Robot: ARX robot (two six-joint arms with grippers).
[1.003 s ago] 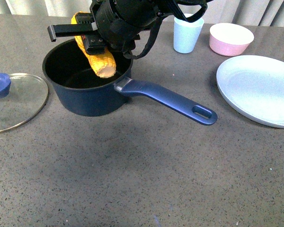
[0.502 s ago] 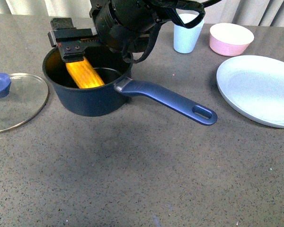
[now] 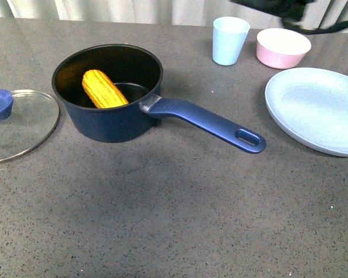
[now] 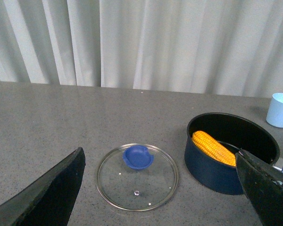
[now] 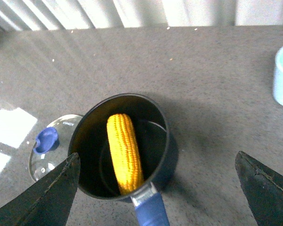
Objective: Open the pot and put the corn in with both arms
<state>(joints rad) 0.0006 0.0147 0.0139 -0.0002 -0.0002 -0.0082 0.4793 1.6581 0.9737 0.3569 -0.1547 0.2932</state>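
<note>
1. Left of centre in the front frame, the corn (image 3: 104, 89) now lies inside the pot (image 3: 113, 124), released.
2. The right fingers (image 5: 155, 188) have lifted clear, spread apart and empty.
3. The left fingers (image 4: 165, 188) hang apart too; the lid (image 3: 17, 124) rests on the counter (image 3: 174, 214).

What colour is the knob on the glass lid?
Blue; the round glass lid's knob shows best in the left wrist view.
</note>
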